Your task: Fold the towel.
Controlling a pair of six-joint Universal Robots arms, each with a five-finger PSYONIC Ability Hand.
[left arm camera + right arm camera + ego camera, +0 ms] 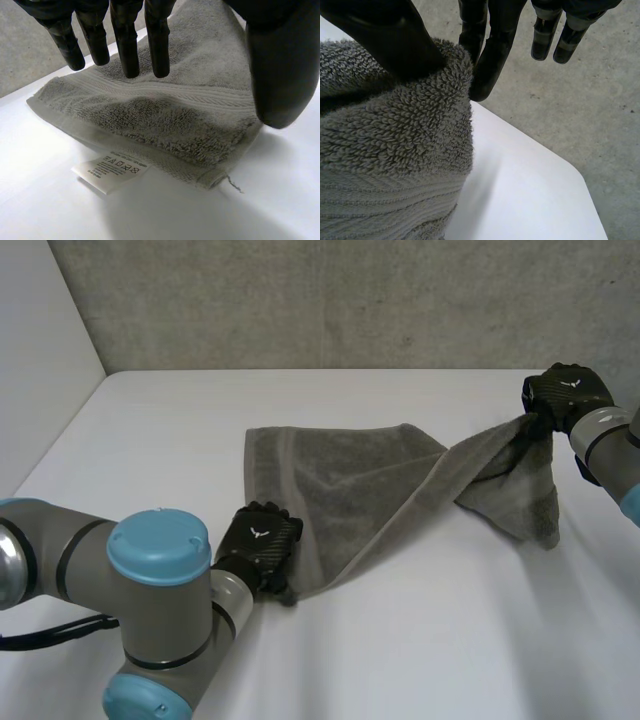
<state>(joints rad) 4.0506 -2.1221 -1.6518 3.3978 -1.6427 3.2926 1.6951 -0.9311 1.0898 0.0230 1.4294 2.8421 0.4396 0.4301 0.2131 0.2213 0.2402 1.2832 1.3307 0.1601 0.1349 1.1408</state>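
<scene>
Head view: the towel (350, 490) lay on the table (420, 640), one corner pinched up by the right hand (568, 392), with the left hand (258, 540) straight-fingered over the near corner. A hard pull could slip that thin pinch.

**Obscured and Cut-Off Items**

Head view: the left hand (262, 540), lower centre, presents its back, and its fingertips are hidden against the towel (350, 495). The left arm (120, 590) is cut by the lower left edge, and the right arm (610, 445) by the right edge. The towel's raised fold, centre right, hides the table (400, 640) beneath it.

Left wrist view: the label (112, 170) carries print too small to read.

Right wrist view: the towel runs past the frame's edge, and the thumb of the right hand (385, 30) covers its pinched rim.
</scene>
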